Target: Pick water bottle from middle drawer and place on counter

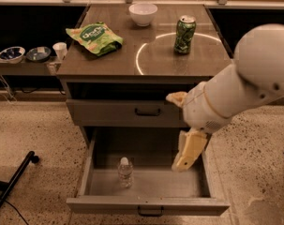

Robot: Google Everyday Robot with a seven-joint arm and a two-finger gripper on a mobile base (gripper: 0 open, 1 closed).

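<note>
The water bottle (125, 171), small and clear with a white cap, stands upright in the open middle drawer (148, 205), left of its centre. My gripper (175, 133) has come in from the right on a large white arm and hangs over the right part of the drawer, above and to the right of the bottle, apart from it. Its yellowish fingers (189, 150) are spread and hold nothing. The counter (151, 60) shows a bright ring-shaped glare.
On the counter stand a green can (184, 34), a white bowl (143, 13) and a green snack bag (95, 38). The handled drawer above (132, 112) is shut. A side shelf at left holds small bowls (11, 54) and a cup (60, 50). A dark leg (12, 184) lies on the floor at left.
</note>
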